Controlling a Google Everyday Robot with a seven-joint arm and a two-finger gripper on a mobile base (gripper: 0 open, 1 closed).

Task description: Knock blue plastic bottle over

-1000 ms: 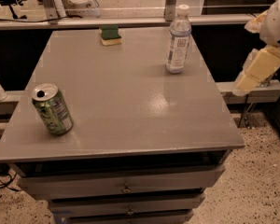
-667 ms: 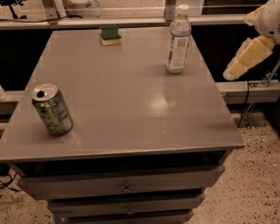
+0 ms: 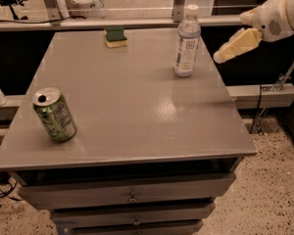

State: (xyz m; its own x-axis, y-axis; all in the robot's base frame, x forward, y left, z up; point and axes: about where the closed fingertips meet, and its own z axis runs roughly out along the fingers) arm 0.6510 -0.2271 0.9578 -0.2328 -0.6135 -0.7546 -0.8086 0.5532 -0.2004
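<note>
The blue plastic bottle (image 3: 187, 42) stands upright near the far right part of the grey table top (image 3: 132, 102). It is slim and clear with a white cap and a white label. My gripper (image 3: 224, 56) comes in from the right on a white arm, just right of the bottle at about label height and a short gap from it. Its cream fingers point left and down toward the bottle. It holds nothing.
A green soda can (image 3: 54, 114) stands near the front left corner. A green and yellow sponge (image 3: 115, 36) lies at the far edge. Drawers (image 3: 132, 198) sit under the top. A rail (image 3: 257, 96) and a cable run to the right.
My gripper has moved left toward the bottle over the last second. The bottle, can and sponge have not moved.
</note>
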